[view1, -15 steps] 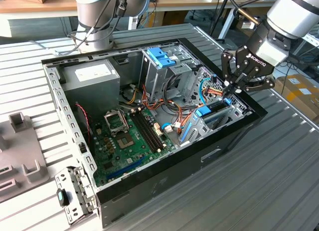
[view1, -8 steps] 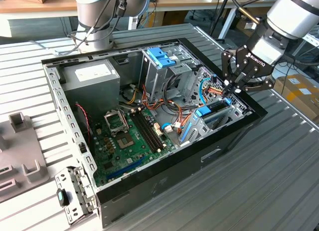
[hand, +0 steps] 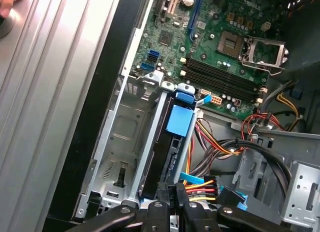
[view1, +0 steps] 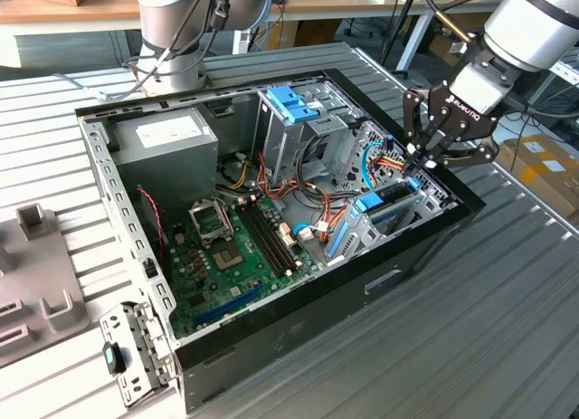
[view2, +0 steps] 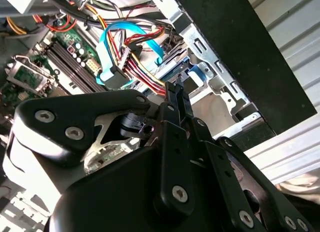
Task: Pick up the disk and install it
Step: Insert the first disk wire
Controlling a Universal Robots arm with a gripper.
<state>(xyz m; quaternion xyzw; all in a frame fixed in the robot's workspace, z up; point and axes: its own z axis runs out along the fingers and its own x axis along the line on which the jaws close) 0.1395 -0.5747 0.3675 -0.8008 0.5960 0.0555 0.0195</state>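
Surveying the bench, the largest item was the open black computer case, lying on a ribbed metal table. Inside it, at about ten o'clock, sat the grey power-supply box; the green motherboard lay at seven o'clock.

The disk stood on edge in the steel drive bay at three o'clock in the case, blue carrier rails uppermost. The first wrist view showed its blue pull tab and dark body in the slot.

The gripper hung over the disk's rear end by the cable bundle, fingers drawn together and apparently clasping something small.

Judgement: the disk is rigid, dense and shock-sensitive; its smooth metal faces would slip, so the plastic rails or tab offer the safer hold.
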